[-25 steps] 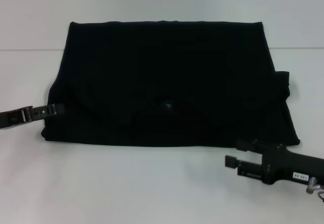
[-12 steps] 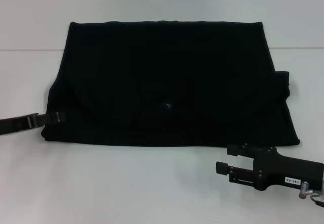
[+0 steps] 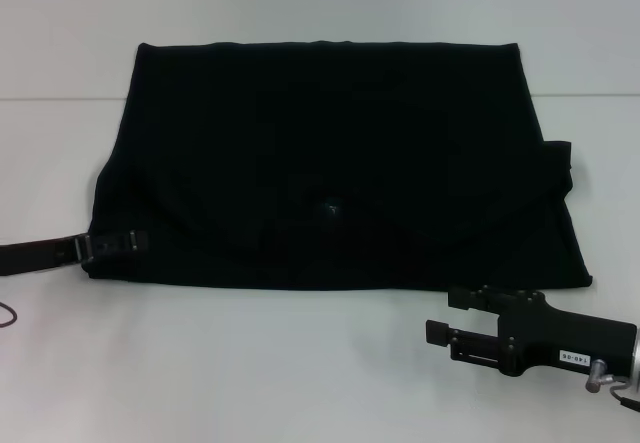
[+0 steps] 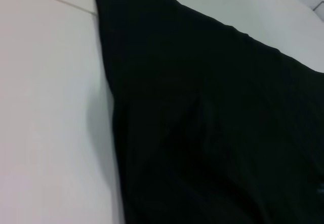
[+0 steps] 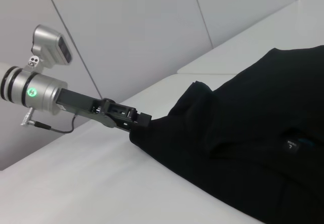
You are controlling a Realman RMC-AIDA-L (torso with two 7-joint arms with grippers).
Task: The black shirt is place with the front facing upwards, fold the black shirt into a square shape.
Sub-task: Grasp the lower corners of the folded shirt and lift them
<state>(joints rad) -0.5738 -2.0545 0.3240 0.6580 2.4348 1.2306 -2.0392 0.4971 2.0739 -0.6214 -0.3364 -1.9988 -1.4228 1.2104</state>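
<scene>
Shirt: The shirt (image 3: 340, 163) lies flat on the desk (image 3: 300, 363), folded into a wide rectangle. Some lettering is visible. The neck label (image 5: 291, 144) faces up near the near edge.

Left claw: My left claw (image 3: 140, 238) is low at the shirt's near left corner, and in the right wrist view its tip (image 5: 137, 123) is buried in the cloth. It is wide open, but I cannot tell whether it has fabric between its fingers.

Right claw: My right claw (image 3: 440, 331) rests over bare desk, just off the shirt's near right corner and apart from the hem. It is open. It holds nothing.

Step, as I judge it: the rectangle needs a sideways fold to become a square, and the left corner is the likely start.

Risk 1, partial grip: if the left claw catches only the top layer, lifting peels the stack apart and undoes the fold already made.

Risk 2, drag: if I pull the corner along the desk before lifting, the whole shirt slides and the edges skew.

Risk 3, uneven lift: with one corner raised and the right side loose, the fold line runs diagonal and the result is not square.

Risk 4, stray sleeve: a flap (image 3: 562, 163) juts from the right edge and may bunch under a fold.
</scene>
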